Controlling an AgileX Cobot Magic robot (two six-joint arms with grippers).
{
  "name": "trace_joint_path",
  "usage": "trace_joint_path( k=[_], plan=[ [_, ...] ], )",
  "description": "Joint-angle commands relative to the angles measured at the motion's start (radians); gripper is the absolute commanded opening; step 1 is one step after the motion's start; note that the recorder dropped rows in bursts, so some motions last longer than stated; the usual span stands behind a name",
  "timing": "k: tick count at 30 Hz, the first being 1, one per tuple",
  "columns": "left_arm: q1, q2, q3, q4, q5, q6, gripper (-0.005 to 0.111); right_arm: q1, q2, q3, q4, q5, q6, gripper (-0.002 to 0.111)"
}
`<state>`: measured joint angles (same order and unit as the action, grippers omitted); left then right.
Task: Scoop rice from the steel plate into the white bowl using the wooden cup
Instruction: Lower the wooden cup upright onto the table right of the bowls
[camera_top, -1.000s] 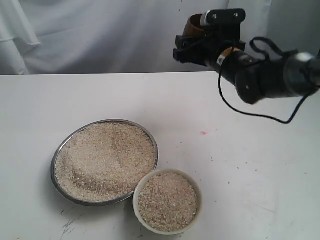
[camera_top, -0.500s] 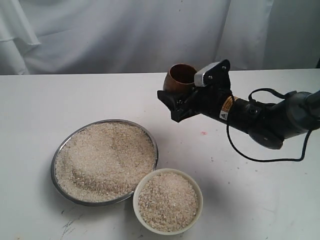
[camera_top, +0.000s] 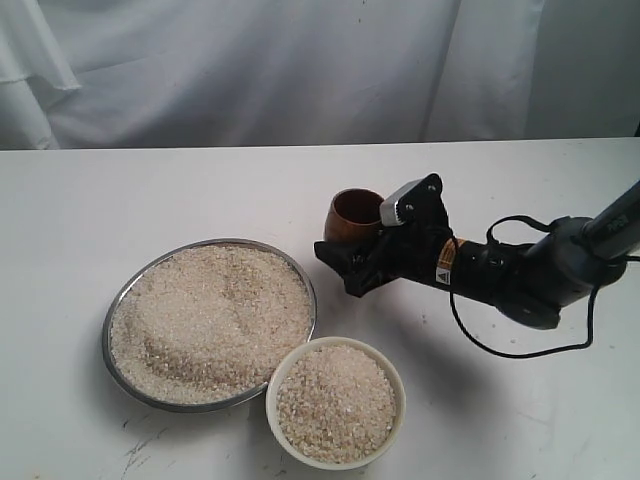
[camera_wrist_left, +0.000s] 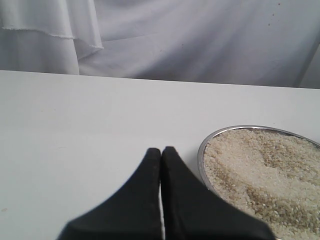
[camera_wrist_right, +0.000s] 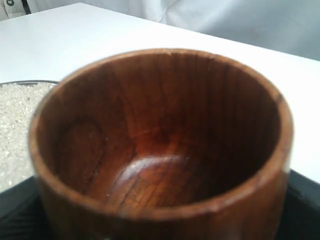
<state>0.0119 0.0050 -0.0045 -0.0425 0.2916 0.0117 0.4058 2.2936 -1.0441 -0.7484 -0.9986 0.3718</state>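
The steel plate (camera_top: 120, 300) lies at the front left, heaped with rice (camera_top: 210, 320). Just right of it in front stands the white bowl (camera_top: 335, 351), filled with rice too. My right gripper (camera_top: 345, 255) is shut on the wooden cup (camera_top: 355, 215), which stands upright and low over the table just right of the plate's far rim. Seen from the right wrist, the cup (camera_wrist_right: 160, 140) fills the picture and its inside holds no rice. My left gripper (camera_wrist_left: 161, 152) is shut on nothing, well above the table, off to the plate's left; the exterior view does not show it.
A white cloth backdrop (camera_top: 250, 70) hangs behind the white table (camera_top: 520, 400). A small red speck (camera_top: 407, 266) marks the tabletop under my right arm. A black cable (camera_top: 520, 345) loops below that arm.
My right arm has come down and to the left with the wooden cup, from high at the back to just above the table beside the plate. Plate and bowl have not moved.
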Motion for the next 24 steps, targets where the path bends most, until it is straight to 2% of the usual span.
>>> trace_joint_path(
  k=[1, 9, 24],
  plan=[
    [-0.002, -0.005, 0.005, -0.001, -0.006, -0.003, 0.000, -0.009, 0.027, -0.002, -0.001, -0.016, -0.002, 0.000],
    [-0.002, -0.005, 0.005, -0.001, -0.006, -0.003, 0.000, -0.009, 0.073, -0.022, -0.001, 0.067, -0.009, 0.000],
    [-0.002, -0.005, 0.005, -0.001, -0.006, -0.003, 0.000, -0.009, 0.073, -0.024, -0.003, 0.064, -0.059, 0.000]
  ],
)
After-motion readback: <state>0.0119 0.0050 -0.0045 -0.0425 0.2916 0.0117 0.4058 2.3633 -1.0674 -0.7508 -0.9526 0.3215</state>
